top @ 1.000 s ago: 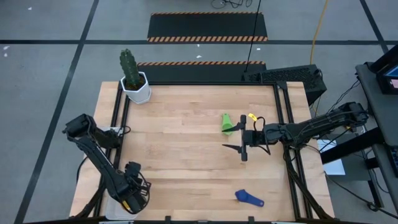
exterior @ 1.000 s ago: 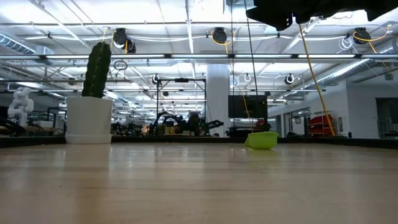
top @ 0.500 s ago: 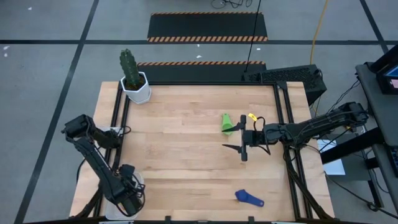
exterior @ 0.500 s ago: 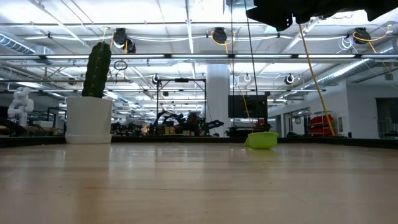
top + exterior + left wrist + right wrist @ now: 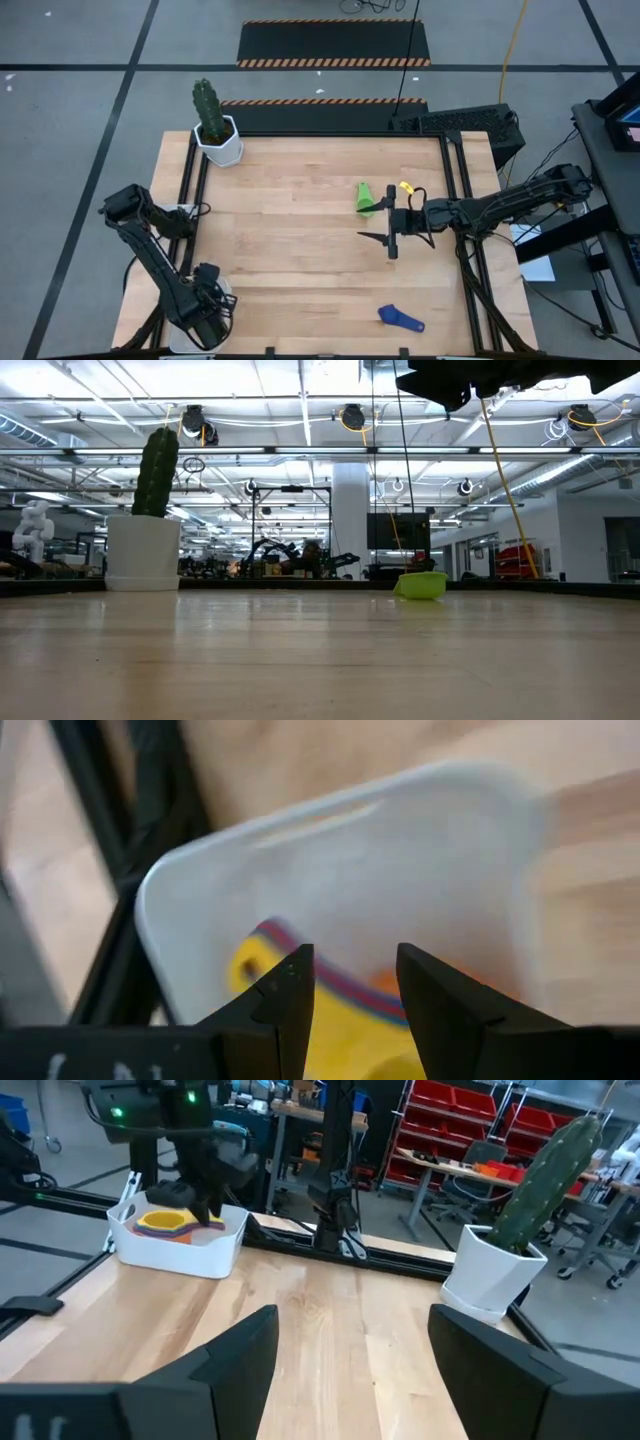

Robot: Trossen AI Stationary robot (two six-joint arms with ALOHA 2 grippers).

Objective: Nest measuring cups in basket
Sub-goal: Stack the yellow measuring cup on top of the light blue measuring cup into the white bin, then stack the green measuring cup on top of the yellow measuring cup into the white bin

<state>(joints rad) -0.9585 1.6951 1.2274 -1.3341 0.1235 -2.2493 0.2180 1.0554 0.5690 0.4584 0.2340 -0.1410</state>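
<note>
The white basket (image 5: 200, 870) sits at the table's near-left corner (image 5: 222, 290). Nested cups lie in it: a yellow one (image 5: 345, 1030) on top, with red, blue and orange rims showing around it. My left gripper (image 5: 350, 995) hovers open just above these cups (image 5: 205, 1205), with nothing between its fingers. A green cup (image 5: 365, 198) sits upright to the right of the table's middle (image 5: 421, 585). A dark blue cup (image 5: 401, 319) lies near the near edge. My right gripper (image 5: 380, 240) waits open above the table beside the green cup, holding nothing (image 5: 350, 1380).
A cactus in a white hexagonal pot (image 5: 218, 140) stands at the far-left corner (image 5: 142, 550). Black frame rails (image 5: 190, 200) run along the table's left and right sides. Bare wood lies between the basket and the two loose cups.
My left gripper has shifted a little toward the table's near-left corner and now stays over the basket. The right arm and the loose cups have kept still.
</note>
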